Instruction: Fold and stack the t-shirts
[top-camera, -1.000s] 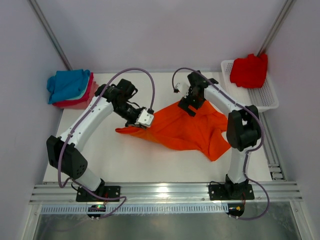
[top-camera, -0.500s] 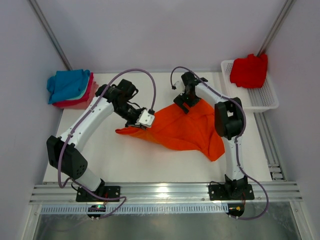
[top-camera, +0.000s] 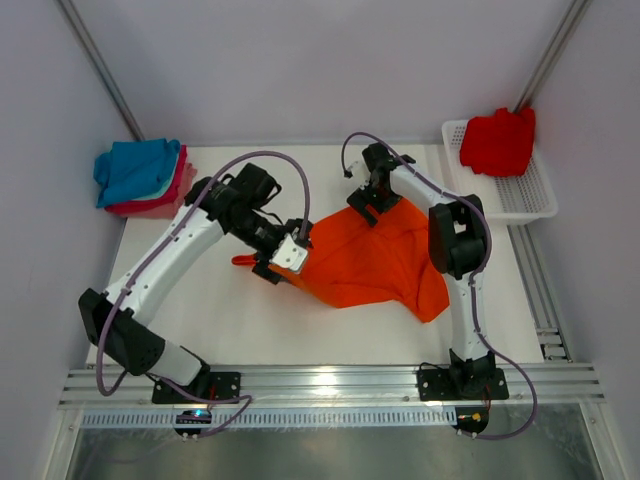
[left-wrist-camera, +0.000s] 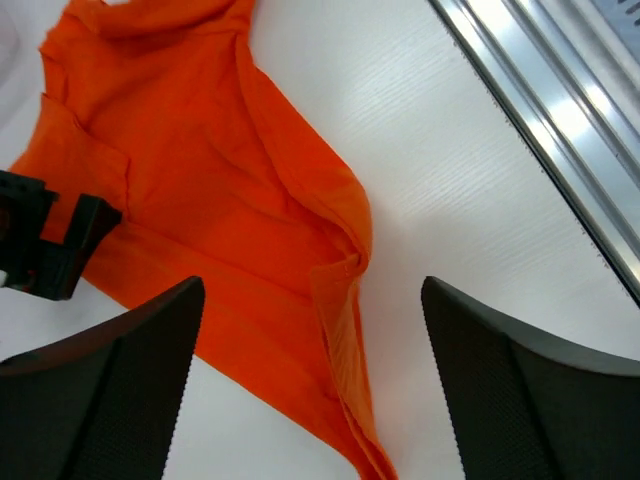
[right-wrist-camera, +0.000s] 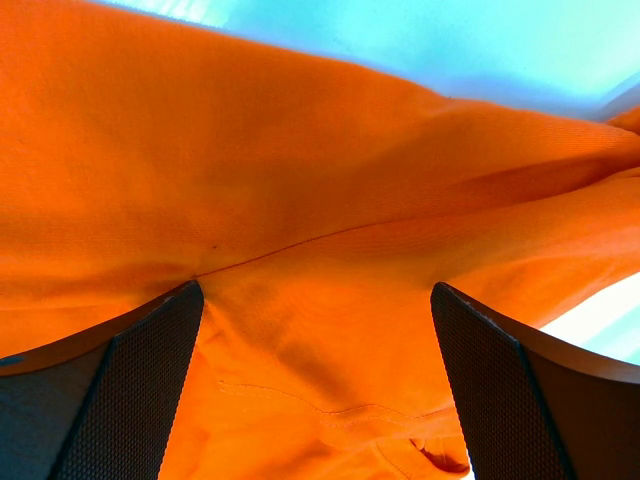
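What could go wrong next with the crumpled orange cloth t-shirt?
The bright orange cloth t-shirt lies rumpled, with a raised ridge below the open left gripper; closing there may pinch doubled layers. The open right gripper faces mid-panel cloth, not an edge, so a pull could bunch it further.

Bright orange cloth t-shirt (top-camera: 370, 265): plain, one solid colour. Red cloth t-shirt (top-camera: 497, 140): plain. White plastic mesh basket (top-camera: 535, 200): grid pattern. Folded teal-blue t-shirt (top-camera: 135, 168); folded pink t-shirt (top-camera: 150, 207). White, faintly grained bench (top-camera: 250, 320). White arm links (top-camera: 165, 255), black joints. Purple cable (top-camera: 270, 158).
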